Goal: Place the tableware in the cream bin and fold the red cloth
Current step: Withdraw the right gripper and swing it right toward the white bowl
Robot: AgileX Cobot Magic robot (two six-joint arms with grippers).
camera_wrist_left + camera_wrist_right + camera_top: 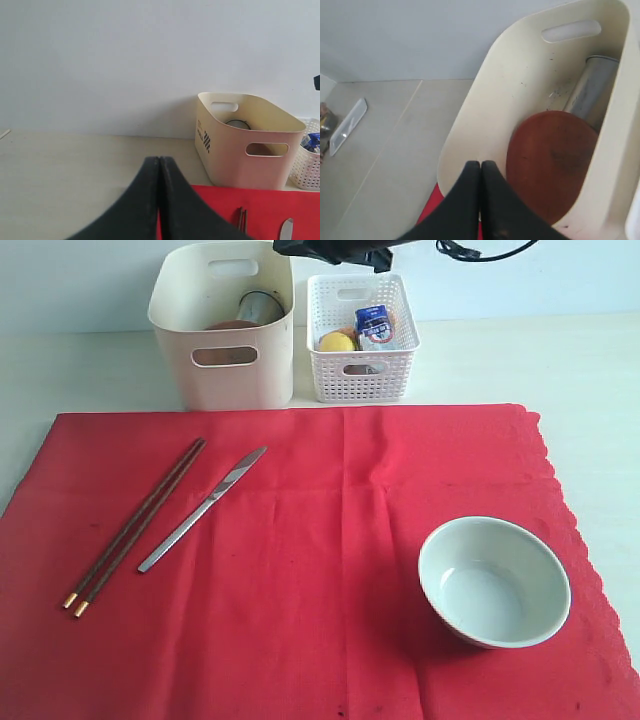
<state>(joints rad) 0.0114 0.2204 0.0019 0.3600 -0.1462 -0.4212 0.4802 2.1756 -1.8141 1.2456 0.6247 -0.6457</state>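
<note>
The pale tabletop (600, 360) runs back to a plain wall and bears three things directly. The red cloth (340, 570) lies spread flat over most of it. Its edge begins just past the tips of the left pincer (159, 159) and stretches away from them, with the scalloped border on the side farthest from that pincer. The cream bin (225, 360) stands upright right below the right pincer (480, 162), at the cloth's back edge; whether it rests on the hem cannot be told. The white lattice basket (360, 370) stands just beside the bin, on the side away from the left pincer. Uncovered tabletop shows beneath and beside the left pincer.
</note>
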